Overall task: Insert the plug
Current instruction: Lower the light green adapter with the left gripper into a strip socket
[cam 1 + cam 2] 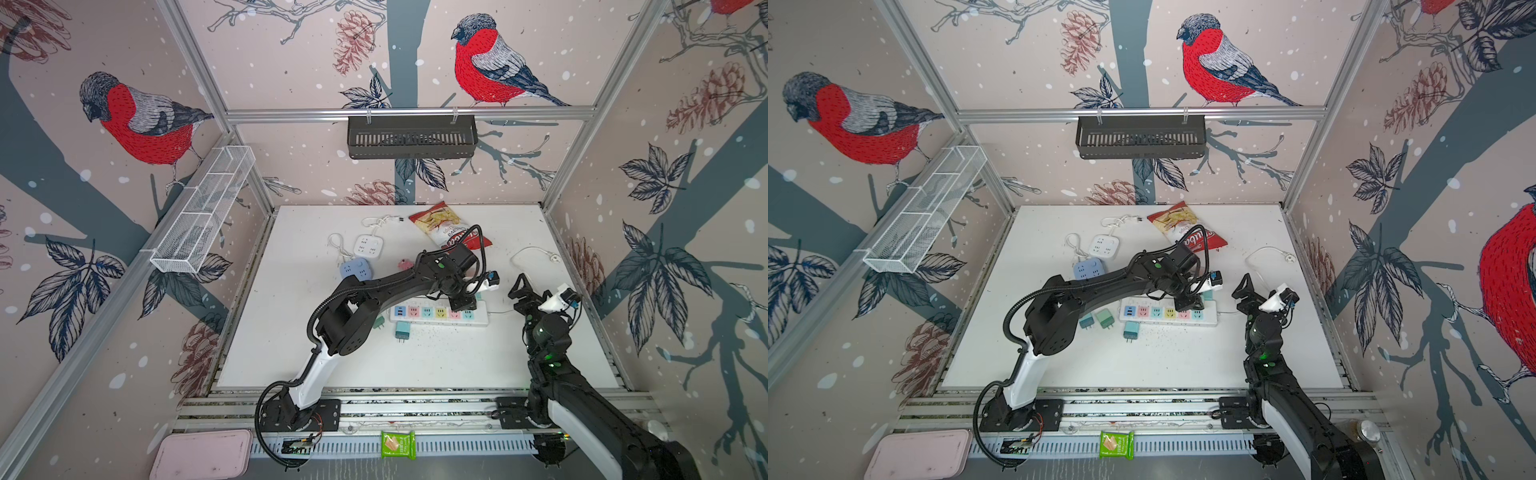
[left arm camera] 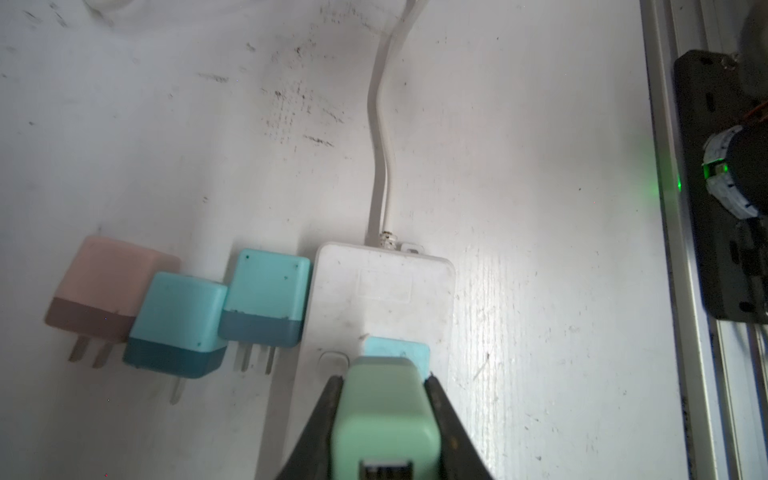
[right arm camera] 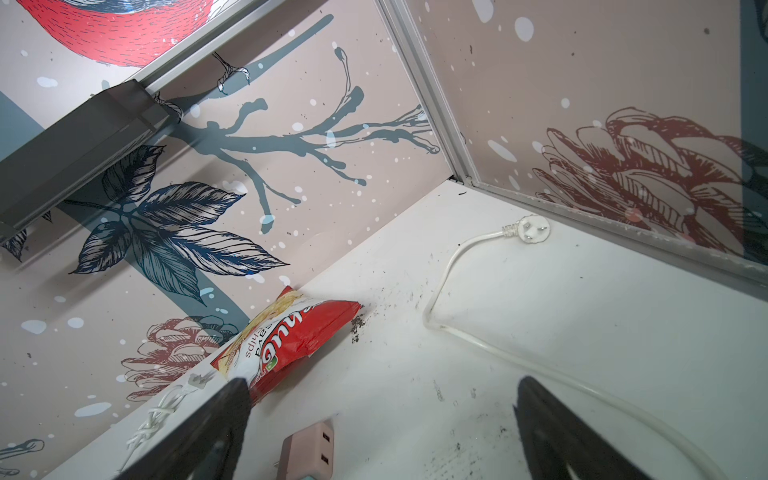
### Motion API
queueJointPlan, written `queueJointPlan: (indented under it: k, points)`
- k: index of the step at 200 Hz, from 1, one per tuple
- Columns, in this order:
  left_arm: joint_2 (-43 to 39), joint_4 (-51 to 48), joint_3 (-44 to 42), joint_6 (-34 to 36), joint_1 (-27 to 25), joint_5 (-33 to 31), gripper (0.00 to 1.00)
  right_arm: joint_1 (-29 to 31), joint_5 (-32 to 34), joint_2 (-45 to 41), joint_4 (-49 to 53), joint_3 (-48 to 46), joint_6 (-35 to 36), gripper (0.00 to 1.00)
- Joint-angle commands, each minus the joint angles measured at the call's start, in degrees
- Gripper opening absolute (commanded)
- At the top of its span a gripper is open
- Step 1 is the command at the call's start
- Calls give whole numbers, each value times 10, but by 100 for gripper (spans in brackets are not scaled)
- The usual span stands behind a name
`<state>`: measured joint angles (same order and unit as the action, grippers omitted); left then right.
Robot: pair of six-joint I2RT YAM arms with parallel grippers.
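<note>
Left wrist view, mint-green cube-shaped plastic plug clamped in left gripper over long white power strip, mostly arm-hidden in both top views, right gripper spread empty.

Top views overlook the whole table; wrist views sit close.

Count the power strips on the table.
3. A long white plastic power strip with pastel sockets lies centrally; a white square plastic one and a blue square one sit behind it, leftward. The left arm may hide others.
</note>
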<state>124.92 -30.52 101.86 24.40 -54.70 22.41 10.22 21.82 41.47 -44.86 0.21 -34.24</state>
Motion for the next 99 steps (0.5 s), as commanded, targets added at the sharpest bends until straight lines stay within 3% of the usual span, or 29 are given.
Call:
queueJointPlan:
  k: [1, 99]
  points:
    - [-11, 11, -14, 2, -1, 16, 0, 1, 5, -2, -3, -20, 6, 100]
    - [-5, 46, -17, -3, -4, 19, 0, 1, 2, -6, -3, -21, 6, 100]
